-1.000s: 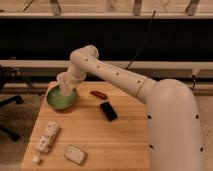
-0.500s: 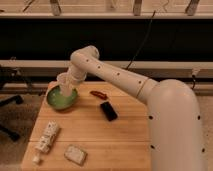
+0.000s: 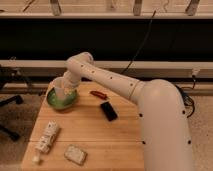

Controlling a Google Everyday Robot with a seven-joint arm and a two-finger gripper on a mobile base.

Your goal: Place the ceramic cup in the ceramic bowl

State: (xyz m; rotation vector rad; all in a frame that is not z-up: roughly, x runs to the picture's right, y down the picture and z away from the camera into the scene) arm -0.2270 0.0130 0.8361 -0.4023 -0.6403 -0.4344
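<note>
The green ceramic bowl (image 3: 62,99) sits at the far left of the wooden table (image 3: 95,135). The pale ceramic cup (image 3: 59,85) is over the bowl, low at its inside, near the back rim. My gripper (image 3: 66,88) is right at the cup, reaching down from the white arm (image 3: 105,80) that comes in from the right. Whether the cup rests on the bowl's floor is hidden by the rim.
A small red object (image 3: 98,94) lies right of the bowl. A black phone-like object (image 3: 108,110) lies mid-table. A long whitish packet (image 3: 46,137) and a flat whitish packet (image 3: 75,154) lie near the front left. A dark rail runs behind the table.
The gripper with the cup has shifted very slightly over the bowl; otherwise nothing has visibly moved.
</note>
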